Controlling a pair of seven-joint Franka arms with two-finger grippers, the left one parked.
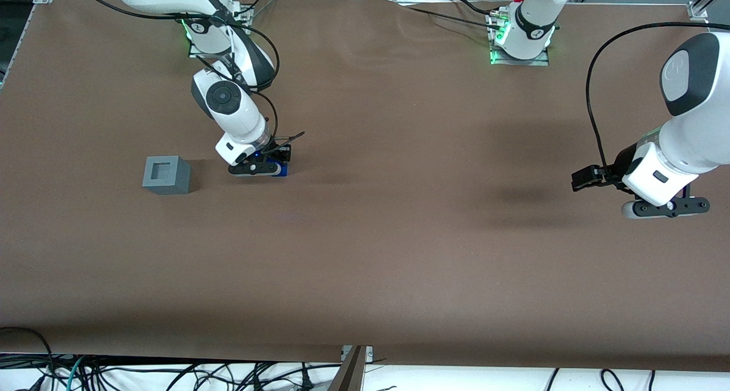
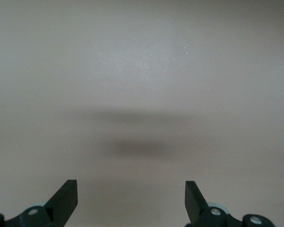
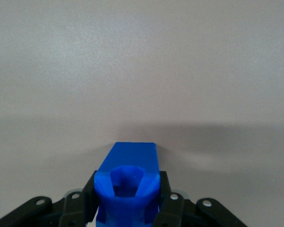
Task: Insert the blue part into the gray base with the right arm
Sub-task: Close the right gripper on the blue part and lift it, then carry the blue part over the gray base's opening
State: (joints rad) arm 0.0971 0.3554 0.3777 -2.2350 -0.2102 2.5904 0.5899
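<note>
The bright-blue part [image 3: 128,187] sits between the two black fingers of my right gripper [image 3: 128,201], which press on both its sides. From the front, the right gripper [image 1: 268,167] is low over the brown table, and a corner of the blue part [image 1: 280,169] peeks out under it. The gray base [image 1: 166,175], a light-gray cube with a square socket in its top, rests on the table beside the gripper, a short way toward the working arm's end. The base does not show in the right wrist view.
Brown table cover [image 1: 365,254] spreads all around. The arm bases [image 1: 522,35] are bolted along the table edge farthest from the front camera. Cables [image 1: 171,374] hang below the nearest edge.
</note>
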